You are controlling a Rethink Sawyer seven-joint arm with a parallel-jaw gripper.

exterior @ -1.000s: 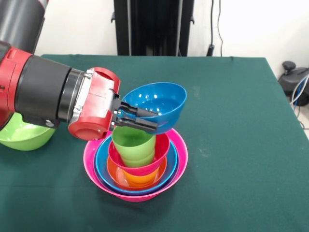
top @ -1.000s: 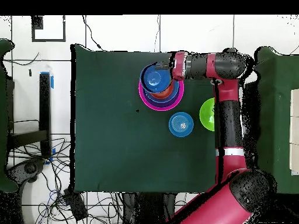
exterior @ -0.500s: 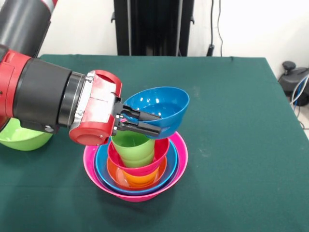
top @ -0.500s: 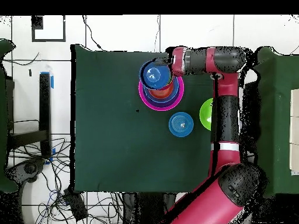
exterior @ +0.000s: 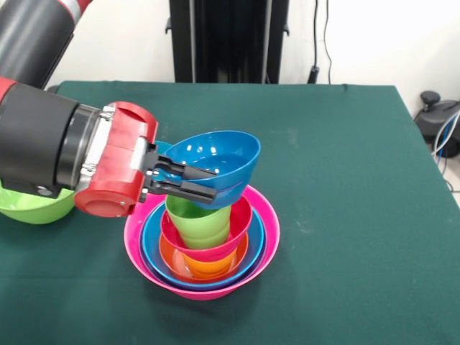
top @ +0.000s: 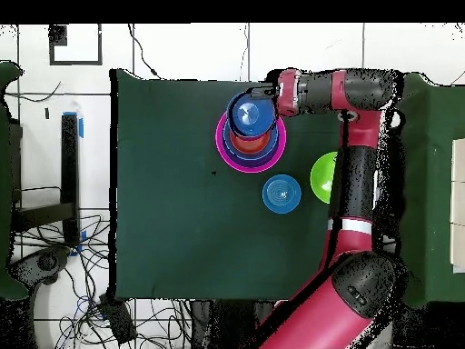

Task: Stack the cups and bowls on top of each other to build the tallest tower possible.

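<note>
From above I see a sky-blue bowl (top: 281, 194) standing apart from the tower (exterior: 202, 248); the front camera misses it. My arm reaches in level, gripper (exterior: 192, 182) clamped on the dark blue bowl (exterior: 215, 159), held tilted just over the green cup (exterior: 198, 219).

Tower (exterior: 202, 248) goes pink outside, then blue, red-pink and orange, with a lime green cup (exterior: 198, 218) in the middle and a blue bowl (exterior: 215, 162) up top. Lime green bowl (exterior: 32, 206) at the left edge, tablecloth (exterior: 345, 180) is dark green, and the arm (exterior: 65, 147) is red and black.
</note>
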